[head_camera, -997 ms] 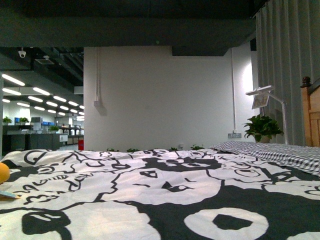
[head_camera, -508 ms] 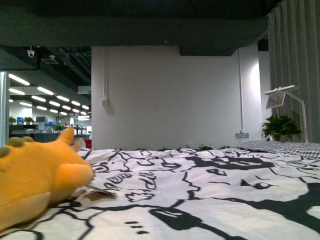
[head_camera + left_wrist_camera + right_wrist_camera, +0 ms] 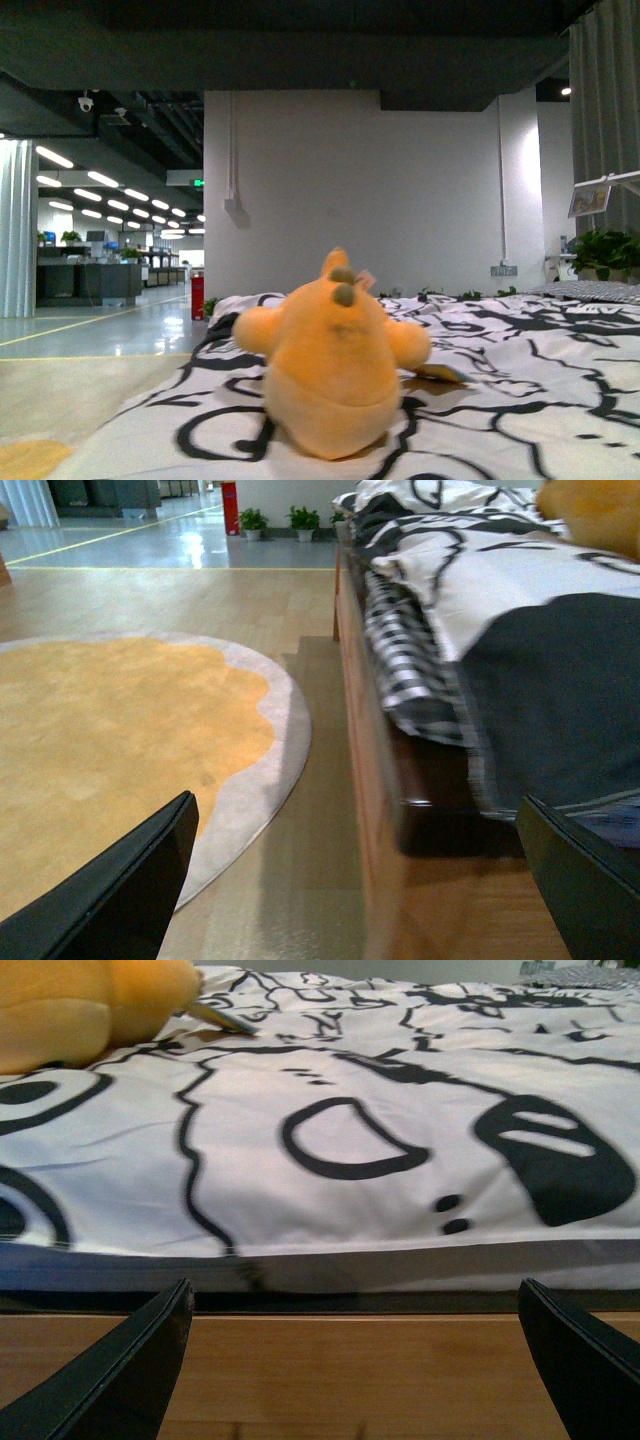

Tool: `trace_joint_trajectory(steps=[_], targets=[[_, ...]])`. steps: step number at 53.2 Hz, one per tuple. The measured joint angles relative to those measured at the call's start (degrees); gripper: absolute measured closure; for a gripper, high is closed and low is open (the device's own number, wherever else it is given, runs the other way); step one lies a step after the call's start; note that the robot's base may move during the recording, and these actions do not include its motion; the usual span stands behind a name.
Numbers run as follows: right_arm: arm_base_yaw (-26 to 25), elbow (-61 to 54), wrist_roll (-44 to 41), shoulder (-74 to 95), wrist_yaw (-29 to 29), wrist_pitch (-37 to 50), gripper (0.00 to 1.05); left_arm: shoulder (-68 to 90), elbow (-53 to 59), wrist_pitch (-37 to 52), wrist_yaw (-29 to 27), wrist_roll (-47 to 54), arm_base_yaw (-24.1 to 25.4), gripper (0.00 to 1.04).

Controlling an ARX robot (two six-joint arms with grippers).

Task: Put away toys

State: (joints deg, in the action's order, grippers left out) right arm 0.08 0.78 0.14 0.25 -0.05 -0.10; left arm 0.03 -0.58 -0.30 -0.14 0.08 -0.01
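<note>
Left tool (image 3: 352, 800) gapes empty; plush toy (image 3: 330, 375) now centred in front view.

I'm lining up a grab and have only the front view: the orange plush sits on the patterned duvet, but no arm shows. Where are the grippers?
Observer: The right gripper is open and empty, low in front of the bed's wooden side rail.
Operator: And the left one?
Observer: The left gripper is open too, out beside that rail, over the wooden floor.
Operator: Anything hanging off that side?
Observer: A checked sheet spills bunched from under the duvet, above the rail.
</note>
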Motion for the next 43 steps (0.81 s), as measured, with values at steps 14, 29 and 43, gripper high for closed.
trace_joint_trajectory(steps=[14,29,43], targets=[[0.00,0.00,0.00,-0.07,0.00,0.00,0.07,-0.04,0.00,0.07,0.20,0.02,-0.04,0.06],[0.52,-0.02,0.26,0.07,1.99,0.57,0.07,-0.04,0.00,0.07,0.02,0.00,-0.11,0.06],[4.72,0.00,2.23,5.51,15.12,8.66,0.07,-0.04,0.00,0.04,0.11,0.00,-0.09,0.06]])
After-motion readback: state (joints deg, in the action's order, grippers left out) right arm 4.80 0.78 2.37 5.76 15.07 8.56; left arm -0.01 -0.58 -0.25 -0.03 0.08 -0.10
